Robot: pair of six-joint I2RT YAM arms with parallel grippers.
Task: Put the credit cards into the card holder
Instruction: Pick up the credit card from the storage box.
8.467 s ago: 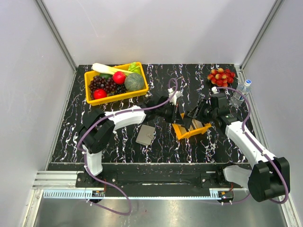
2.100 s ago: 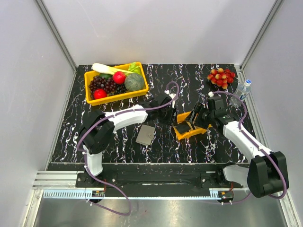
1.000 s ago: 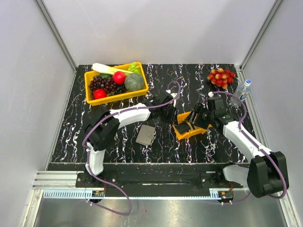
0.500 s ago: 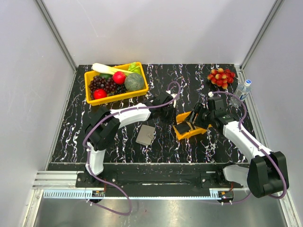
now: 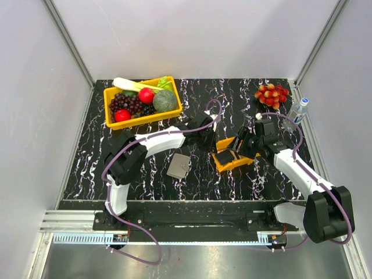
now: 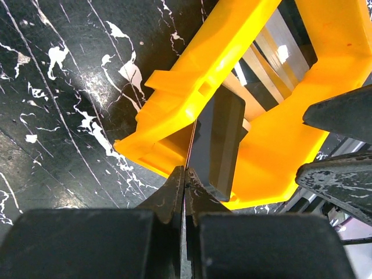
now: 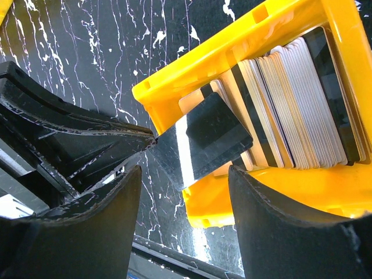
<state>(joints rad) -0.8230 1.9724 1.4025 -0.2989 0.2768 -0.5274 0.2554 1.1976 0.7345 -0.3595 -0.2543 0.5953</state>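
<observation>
Early stage, no card in yet. Left gripper (image 6: 185, 174) clamped on edge of 1 dark card (image 6: 212, 145), partly out of orange tray (image 6: 192, 64). Rest of credit cards (image 7: 290, 104) stacked in tray. Card holder (image 5: 179, 165) flat on desk (image 5: 232, 186) w/ nothing on it, prob. shut. Right gripper (image 7: 185, 197) jaws apart at tray.

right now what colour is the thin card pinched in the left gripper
Glossy near-black thin card, with pale glare; best in the right wrist view.
</observation>
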